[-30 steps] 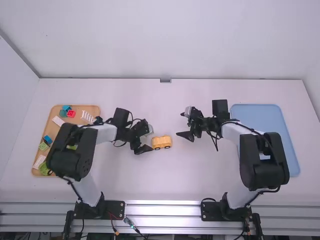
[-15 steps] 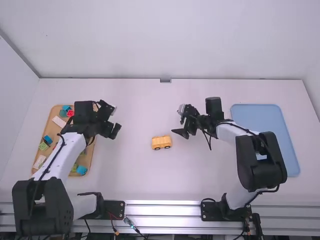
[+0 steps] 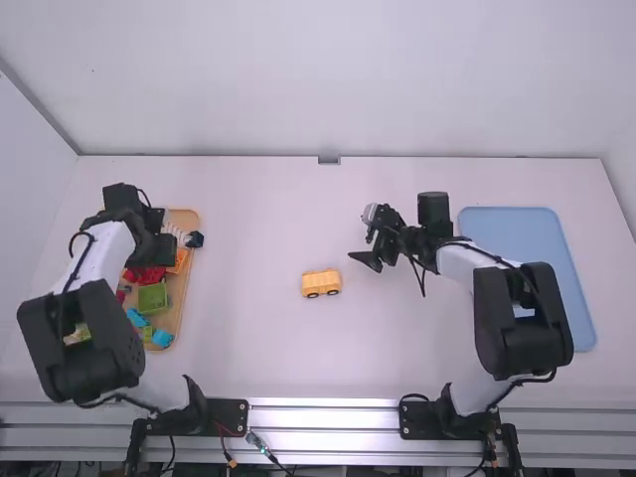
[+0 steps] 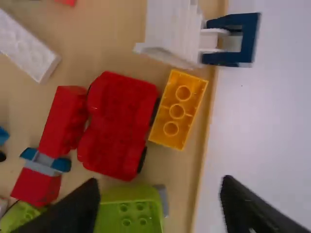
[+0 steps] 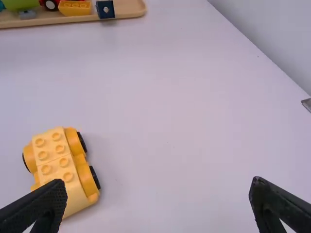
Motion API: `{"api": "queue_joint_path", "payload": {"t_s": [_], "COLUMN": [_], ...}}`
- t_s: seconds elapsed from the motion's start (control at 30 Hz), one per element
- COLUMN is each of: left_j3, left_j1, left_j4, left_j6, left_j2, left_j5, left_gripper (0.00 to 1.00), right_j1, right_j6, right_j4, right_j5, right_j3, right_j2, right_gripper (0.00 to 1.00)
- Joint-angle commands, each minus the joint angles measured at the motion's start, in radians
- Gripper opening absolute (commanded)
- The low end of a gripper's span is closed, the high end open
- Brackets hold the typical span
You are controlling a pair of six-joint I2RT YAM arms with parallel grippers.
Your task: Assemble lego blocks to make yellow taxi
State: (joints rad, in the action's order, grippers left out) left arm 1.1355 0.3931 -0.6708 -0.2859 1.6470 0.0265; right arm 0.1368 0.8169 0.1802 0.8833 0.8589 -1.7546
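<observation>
At nine o'clock, wooden tray [image 3: 186, 217]: left side hidden under left arm [image 3: 79, 343]; contains red wheeled base [image 4: 116, 124], orange brick [image 4: 178, 109], green block [image 4: 127, 218], the last cut off in left wrist view.
Blue tray [image 3: 542, 248]: three o'clock, partly covered by right arm [image 3: 517, 323].
Left gripper [image 3: 154, 245]: above wooden tray, fingers blurred, spread.
Right gripper [image 3: 360, 237]: one-to-two o'clock from yellow car, spread.
Yellow car [image 3: 321, 283]: upright, mid-table.

High view's up behind the arms, looking forward and down, wide across the tabletop [image 3: 253, 199]; left wrist view peers down close over the tray [image 4: 102, 46]; right wrist view slants leftward past the yellow car [image 5: 63, 160]. All three share the tray!
</observation>
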Motion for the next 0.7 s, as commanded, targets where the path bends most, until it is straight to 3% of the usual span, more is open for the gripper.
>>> {"api": "queue_joint_path", "payload": {"t_s": [0.0,0.23,0.67], "left_j3": [0.064,0.087,0.016], "left_j1": [-0.011,-0.013,-0.008], "left_j4": [-0.032,0.002,0.072], "left_j6": [-0.092,-0.101,-0.104], "left_j2": [0.068,0.149,0.153], "left_j5": [-0.054,-0.072,-0.116], "left_gripper": [0.52,0.47,0.39], "right_j1": [-0.011,-0.014,-0.013], "right_j6": [-0.002,-0.002,-0.001], "right_j4": [-0.001,-0.001,-0.001], "right_j5": [0.009,0.006,0.006], "right_j3": [-0.008,-0.008,-0.008], "right_j2": [0.006,0.006,0.006], "right_gripper": [0.99,0.99,0.99]}}
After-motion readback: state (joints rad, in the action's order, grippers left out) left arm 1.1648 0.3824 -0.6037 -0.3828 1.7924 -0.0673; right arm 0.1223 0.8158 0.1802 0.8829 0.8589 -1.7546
